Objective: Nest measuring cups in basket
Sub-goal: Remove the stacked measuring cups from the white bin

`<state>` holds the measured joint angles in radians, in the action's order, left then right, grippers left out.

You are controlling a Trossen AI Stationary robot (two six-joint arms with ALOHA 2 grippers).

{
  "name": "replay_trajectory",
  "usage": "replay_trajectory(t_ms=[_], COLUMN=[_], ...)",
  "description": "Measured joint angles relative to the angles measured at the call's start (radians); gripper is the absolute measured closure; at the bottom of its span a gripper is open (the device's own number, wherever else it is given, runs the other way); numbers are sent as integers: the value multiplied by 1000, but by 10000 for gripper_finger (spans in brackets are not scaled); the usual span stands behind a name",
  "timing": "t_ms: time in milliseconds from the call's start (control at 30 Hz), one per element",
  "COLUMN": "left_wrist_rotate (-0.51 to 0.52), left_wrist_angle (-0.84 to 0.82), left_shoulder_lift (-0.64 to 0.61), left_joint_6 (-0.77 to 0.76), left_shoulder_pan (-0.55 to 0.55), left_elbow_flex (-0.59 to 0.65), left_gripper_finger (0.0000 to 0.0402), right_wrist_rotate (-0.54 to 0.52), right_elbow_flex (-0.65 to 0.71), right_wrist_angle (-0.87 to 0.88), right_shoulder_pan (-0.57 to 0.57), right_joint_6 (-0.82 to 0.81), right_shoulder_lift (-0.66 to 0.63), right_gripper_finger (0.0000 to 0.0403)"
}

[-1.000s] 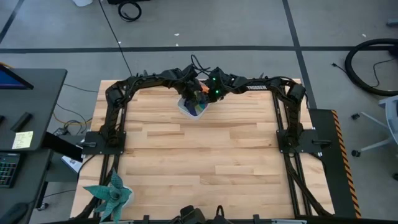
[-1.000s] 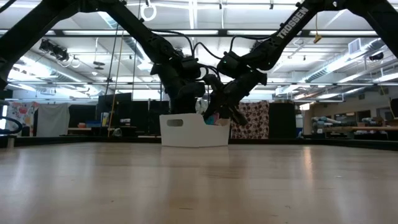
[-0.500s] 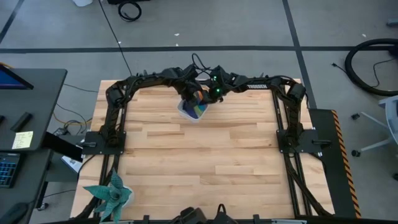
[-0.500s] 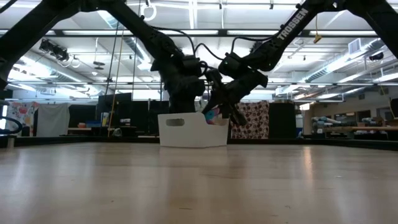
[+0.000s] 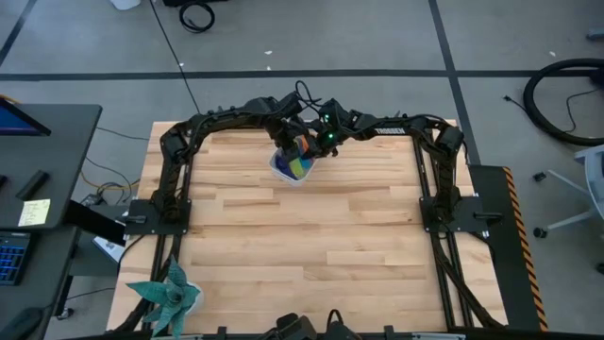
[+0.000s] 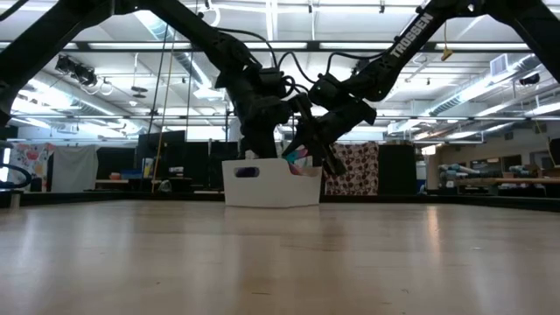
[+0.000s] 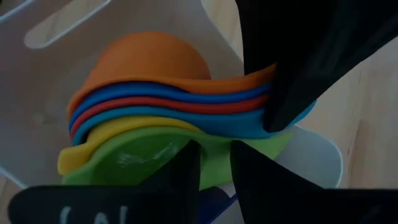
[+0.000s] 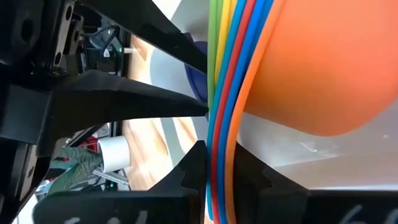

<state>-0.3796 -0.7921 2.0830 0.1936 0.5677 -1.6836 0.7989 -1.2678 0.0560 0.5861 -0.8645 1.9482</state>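
Both arms meet over the basket (image 5: 283, 165) at the table's far edge, and the nested cups (image 7: 168, 118) sit between the two sets of jaws, tilted and half out of the basket. The right gripper (image 8: 214, 168) pinches the bundled handles of the stack in narrow jaws: blue, red and orange edges run straight into the slot between its fingers, with the orange bowl bulging just beyond. The left gripper (image 7: 216, 165) has drawn its fingers closer over the last second and now stands narrow at the rim of the green cup (image 7: 155, 158), the outermost of the set; whether its pads actually bite the rim I cannot tell. In the low view the left wrist has risen a little since a second ago, and so has the right, while the basket has shifted only slightly. To my eye the nesting itself is not finished: a purple cup still lies loose in the basket. What remains is nesting that cup too, settling the stack flat inside the basket and letting go, without the stack tipping over the low wall.
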Motion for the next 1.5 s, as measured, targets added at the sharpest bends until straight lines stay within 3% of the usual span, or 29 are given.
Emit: replay_trajectory(t_ms=[900, 1500], left_wrist_rotate=[-24, -4], left_wrist_angle=[-2, -12], left_shoulder_lift=[-2, -3], left_joint_6=[2, 4], left_shoulder_pan=[-8, -5], left_elbow_flex=[-4, -109], left_gripper_finger=[313, 313], right_wrist_rotate=[112, 230], right_elbow_flex=[0, 1], right_wrist_angle=[-15, -115], right_shoulder_pan=[-1, 26], right_joint_6=[-90, -132], right_shoulder_lift=[1, 0], right_gripper_finger=[356, 356])
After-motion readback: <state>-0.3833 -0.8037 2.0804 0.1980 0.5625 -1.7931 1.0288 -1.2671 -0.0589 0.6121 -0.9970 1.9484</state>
